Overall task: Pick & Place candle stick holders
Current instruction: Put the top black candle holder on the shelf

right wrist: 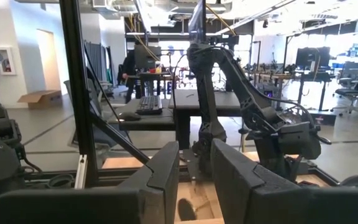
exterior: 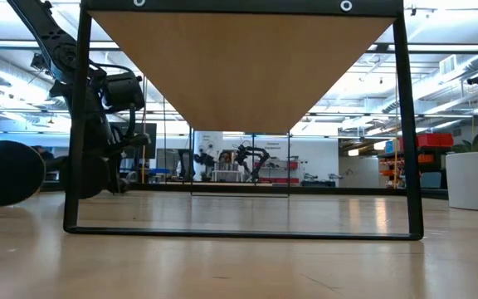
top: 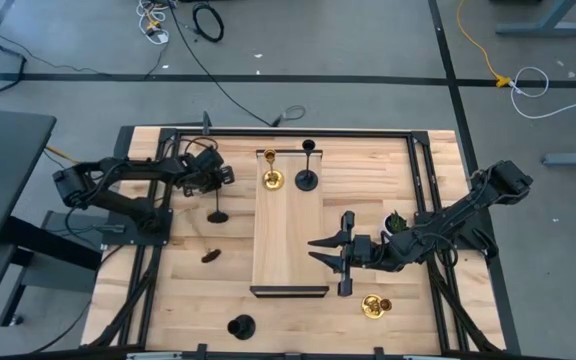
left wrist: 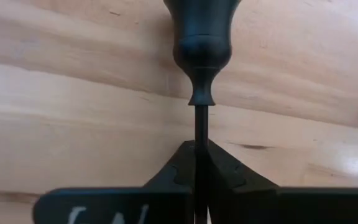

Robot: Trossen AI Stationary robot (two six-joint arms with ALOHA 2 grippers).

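Here the thin stem of a black candle stick holder (left wrist: 201,62) sits pinched between the clenched fingers (left wrist: 178,177) of the left gripper (top: 214,178), lying on its side on the table (top: 188,290) left of the wooden tray (top: 288,240), while the right gripper (top: 330,253) hovers over the tray with fingers apart, grasping nothing.

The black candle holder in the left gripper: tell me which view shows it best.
Left wrist view: the black candle holder fills the frame, its stem pinched by the left gripper. High view shows it small. In the low and right wrist views I cannot make it out.
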